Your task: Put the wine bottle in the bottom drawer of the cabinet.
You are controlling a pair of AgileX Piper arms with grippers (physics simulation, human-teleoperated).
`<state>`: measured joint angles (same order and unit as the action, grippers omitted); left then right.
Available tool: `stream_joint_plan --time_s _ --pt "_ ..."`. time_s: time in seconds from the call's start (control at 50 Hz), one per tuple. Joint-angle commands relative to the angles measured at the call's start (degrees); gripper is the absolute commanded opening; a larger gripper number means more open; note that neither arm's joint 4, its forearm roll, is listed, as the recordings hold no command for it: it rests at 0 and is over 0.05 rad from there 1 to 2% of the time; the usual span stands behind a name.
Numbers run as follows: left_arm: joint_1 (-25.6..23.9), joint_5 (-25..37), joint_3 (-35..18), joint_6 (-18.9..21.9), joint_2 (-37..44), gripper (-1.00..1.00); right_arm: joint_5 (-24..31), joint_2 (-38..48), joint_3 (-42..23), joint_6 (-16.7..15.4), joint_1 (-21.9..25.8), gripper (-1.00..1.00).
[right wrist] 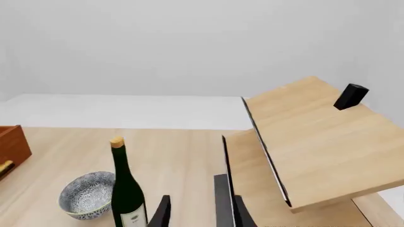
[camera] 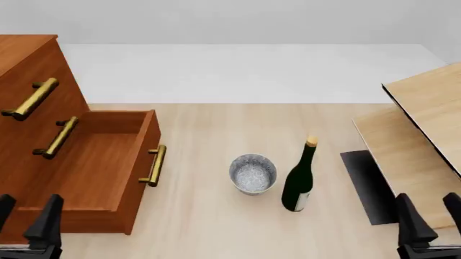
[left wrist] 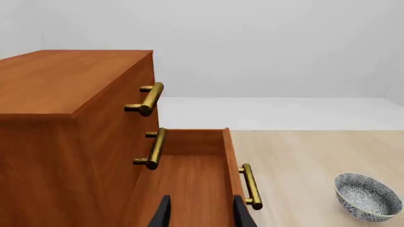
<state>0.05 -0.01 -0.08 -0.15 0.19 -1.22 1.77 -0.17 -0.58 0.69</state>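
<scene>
The right end effector (camera: 432,218) is released and holds nothing. The bottle (camera: 299,179) stands upright on the table beside the bowl (camera: 253,173); the drawer (camera: 94,167) is open. Next, I think, is grasping the bottle.

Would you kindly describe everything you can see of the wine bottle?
The wine bottle is tall, dark green glass with a tan cork top and a pale label near its base. It stands upright on the light wooden table, just right of the grey speckled bowl, seemingly not touching it. Neither gripper holds it; the right gripper hangs open nearby on its right.
</scene>
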Motion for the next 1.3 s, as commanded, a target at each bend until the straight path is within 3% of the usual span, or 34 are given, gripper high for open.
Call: stream_joint_plan --time_s 0.02,0.08,0.12,0.16,0.22,0.26,0.28,0.42,0.56,0.6,0.68,0.8,0.92,1.06,1.2,1.24,1.3 --pt "-0.1 -0.1 -0.2 -0.3 0.8 1.0 1.2 -1.3 0.0 0.3 -0.5 1.0" --pt "-1.3 -2.3 -0.4 2.1 4.8 1.0 1.2 -1.3 -0.1 0.4 -0.4 1.0" --pt "0.0 -2.5 -1.2 -0.1 6.3 1.0 1.2 -1.5 -0.1 0.3 -0.5 1.0" --pt "-1.3 -1.6 -2.0 2.9 6.9 1.0 1.2 -1.5 -0.1 0.1 -0.3 1.0" --pt "-0.9 -0.9 -3.8 1.8 8.2 1.0 1.3 -1.4 -0.1 0.1 -0.2 1.0" --pt "-0.2 -1.8 -5.5 1.5 11.0 1.0 1.3 -1.4 0.0 0.1 -0.1 1.0" --pt "-0.7 -2.7 -6.3 3.3 12.4 1.0 1.4 -1.3 0.0 -0.1 0.0 1.0" --pt "-1.3 -3.6 -13.9 2.5 20.8 1.0 1.6 -1.3 0.0 -0.1 0.1 1.0" --pt "-0.8 1.0 -25.2 0.2 30.9 1.0 1.6 -1.2 0.0 0.6 0.0 1.0" --pt "-3.4 3.1 -27.8 0.5 33.5 1.0 1.6 -1.1 0.0 0.8 -0.1 1.0" --pt "-5.3 8.3 -34.5 -2.8 36.0 1.0 1.8 -1.2 0.0 0.8 0.0 1.0" --pt "-6.4 17.2 -45.2 -2.2 43.1 1.0 1.7 -1.1 0.0 0.8 0.2 1.0" --pt "-7.8 24.4 -52.6 -2.4 49.0 1.0 1.7 -1.0 0.0 0.5 0.4 1.0" --pt "-9.9 29.1 -56.2 -5.4 54.3 1.0 1.7 -1.1 0.0 0.3 0.4 1.0" --pt "-12.4 30.1 -54.6 -8.7 59.3 1.0 1.8 -1.3 0.0 -0.1 0.5 1.0" --pt "-12.8 29.8 -53.5 -6.7 60.0 1.0 1.8 -1.3 0.0 -0.2 0.6 1.0" --pt "-13.0 29.6 -53.0 -7.9 60.7 1.0 1.8 -1.3 0.0 -0.3 0.5 1.0"
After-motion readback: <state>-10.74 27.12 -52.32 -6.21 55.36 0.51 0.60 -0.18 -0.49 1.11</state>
